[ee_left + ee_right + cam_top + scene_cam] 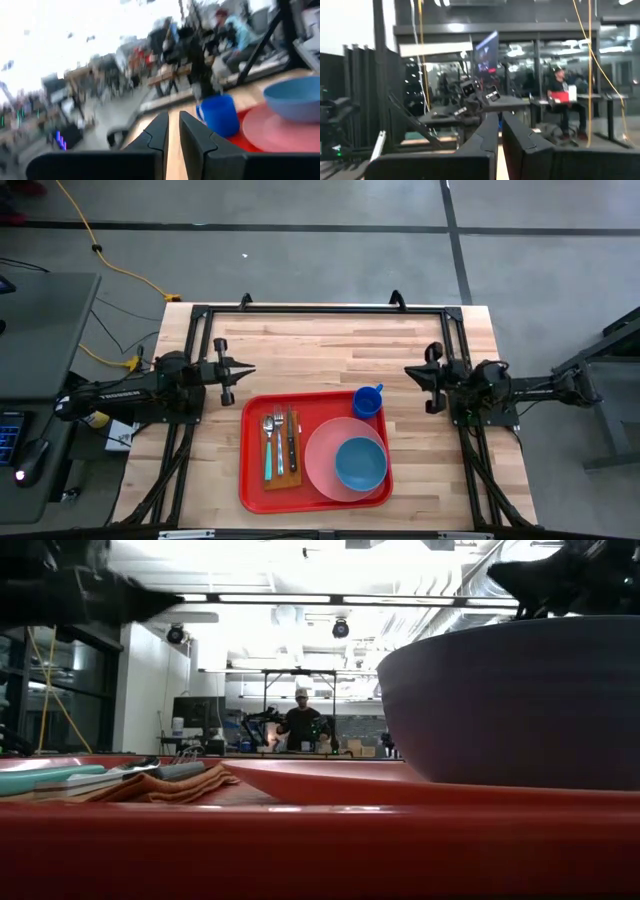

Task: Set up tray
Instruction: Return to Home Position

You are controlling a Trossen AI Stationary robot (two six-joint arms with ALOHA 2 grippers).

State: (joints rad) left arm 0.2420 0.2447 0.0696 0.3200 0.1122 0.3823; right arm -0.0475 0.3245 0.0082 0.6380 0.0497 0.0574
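Note:
The red tray [252, 480] lies flat on the wooden table, near its front edge. On it rest an orange-brown napkin [281, 476] carrying cutlery [279, 442], a pink plate [322, 465] with a blue bowl [360, 463] on it, and a blue cup [369, 401] at the tray's far right corner. My left gripper [246, 370] hovers slightly open to the tray's far left, holding nothing. My right gripper [410, 369] hovers shut to the tray's far right, also holding nothing. In the left wrist view the cup [219, 114], bowl [295, 97] and plate [280, 135] show beyond the fingers.
A black metal frame [320, 310] runs along the table's far and side edges. Bare wood [320, 350] lies between the grippers and the far edge. In the low view the tray rim [300, 845] and bowl [510, 700] fill the foreground; a person [303, 720] stands far behind.

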